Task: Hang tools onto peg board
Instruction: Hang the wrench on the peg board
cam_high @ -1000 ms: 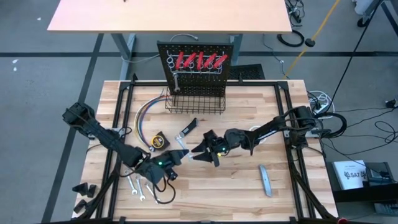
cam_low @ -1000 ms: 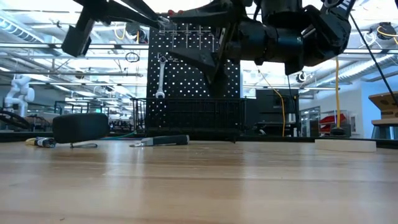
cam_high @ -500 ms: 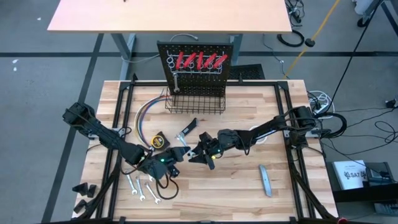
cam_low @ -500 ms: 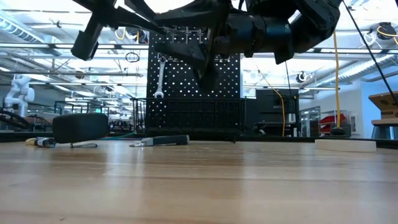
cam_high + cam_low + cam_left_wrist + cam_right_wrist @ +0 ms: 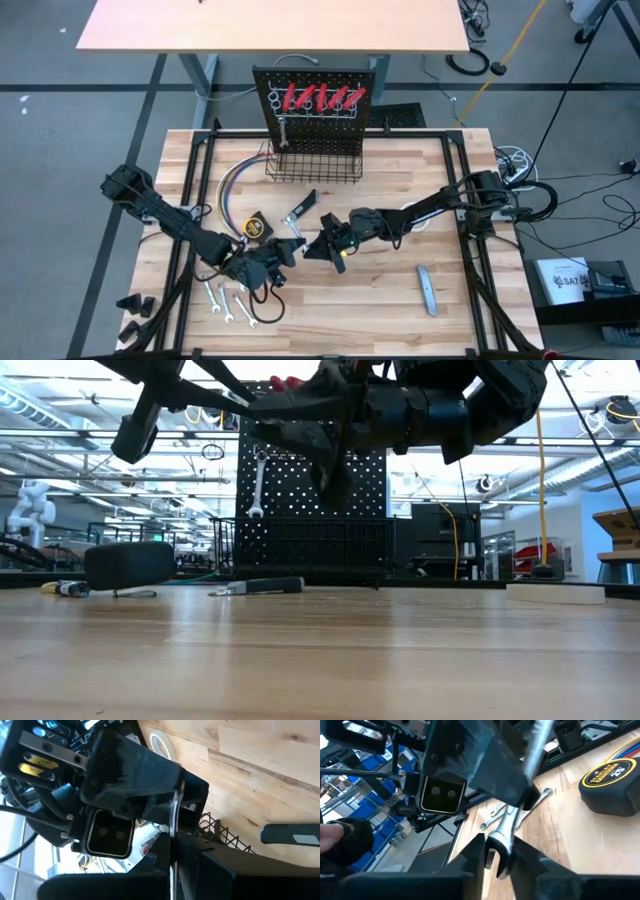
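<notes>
table (image 5: 400,170): tan wooden top under both arms; most loose tools lie on it below and around the two grippers.
peg board (image 5: 320,78): upright black panel at the far edge, well beyond both grippers, with red-handled tools (image 5: 322,97) already in its ring holders, one wrench (image 5: 258,482) hanging on its face, and a wire basket (image 5: 314,163) at its base.
left gripper (image 5: 283,252): raised over the middle of the table, fingers pressed together on a silver wrench (image 5: 517,810) that sticks out toward the other arm.
right gripper (image 5: 322,243): nose to nose with the left one, just beside it; its fingers (image 5: 474,851) straddle the wrench's open end, and whether they have bitten on it yet i cannot tell.
step, as judged: a mid-air handover of the wrench from left to right, so the right arm can carry it to the board.
risk 1: if the left lets go before the right has a firm bite, the wrench drops to the table; the right has only the tip of the head.
risk 2: a grip that far out on a smooth, thin bar could let it swivel, leaving it crooked for the peg.
risk 3: the grippers are very close, so a sideways pull by either may knock the other.
tape measure (image 5: 257,228): yellow and black, on the table just behind the left gripper.
spare wrenches (image 5: 229,301): on the table beside the left arm, on the near side.
grey bar (image 5: 426,289): on the table, well apart from the right gripper on its near side.
</notes>
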`<act>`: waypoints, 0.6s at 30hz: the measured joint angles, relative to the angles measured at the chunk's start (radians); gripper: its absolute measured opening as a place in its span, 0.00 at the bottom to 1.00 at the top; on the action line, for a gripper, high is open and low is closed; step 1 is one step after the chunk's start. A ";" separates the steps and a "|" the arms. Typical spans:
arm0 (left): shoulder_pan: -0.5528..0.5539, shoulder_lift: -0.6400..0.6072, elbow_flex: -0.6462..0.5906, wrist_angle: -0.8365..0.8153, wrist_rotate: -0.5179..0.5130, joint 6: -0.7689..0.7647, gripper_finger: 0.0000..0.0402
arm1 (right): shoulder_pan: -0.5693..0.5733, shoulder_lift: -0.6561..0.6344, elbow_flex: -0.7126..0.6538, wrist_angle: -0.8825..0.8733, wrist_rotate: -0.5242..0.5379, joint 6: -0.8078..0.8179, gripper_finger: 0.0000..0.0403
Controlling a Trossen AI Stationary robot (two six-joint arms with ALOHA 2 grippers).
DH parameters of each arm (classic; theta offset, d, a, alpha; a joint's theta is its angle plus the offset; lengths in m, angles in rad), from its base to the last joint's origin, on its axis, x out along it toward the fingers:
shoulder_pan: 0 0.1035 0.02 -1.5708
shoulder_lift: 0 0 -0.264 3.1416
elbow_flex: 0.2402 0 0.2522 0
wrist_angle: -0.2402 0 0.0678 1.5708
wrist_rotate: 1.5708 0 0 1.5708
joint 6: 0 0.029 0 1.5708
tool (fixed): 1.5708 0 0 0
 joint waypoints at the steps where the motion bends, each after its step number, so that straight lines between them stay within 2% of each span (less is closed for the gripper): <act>1: 0.000 0.000 0.000 -0.001 0.000 0.003 0.03 | 0.000 0.000 0.000 -0.004 -0.001 0.003 0.10; 3: -0.001 0.000 0.000 -0.001 0.015 0.010 0.04 | -0.001 0.000 0.000 -0.012 -0.003 0.006 0.04; 5: -0.001 0.000 0.000 0.000 0.051 0.007 0.08 | 0.000 0.000 -0.001 -0.020 -0.003 -0.004 0.03; 9: -0.001 0.000 0.000 0.005 0.073 -0.018 0.22 | 0.000 0.000 -0.001 -0.020 0.003 -0.037 0.01; 14: -0.005 0.000 0.000 -0.002 0.029 -0.141 0.37 | -0.001 -0.001 -0.001 -0.016 0.019 -0.067 0.01; 18: -0.040 0.000 0.000 -0.004 -0.057 -0.310 0.41 | -0.005 -0.007 -0.001 -0.026 0.033 -0.080 0.01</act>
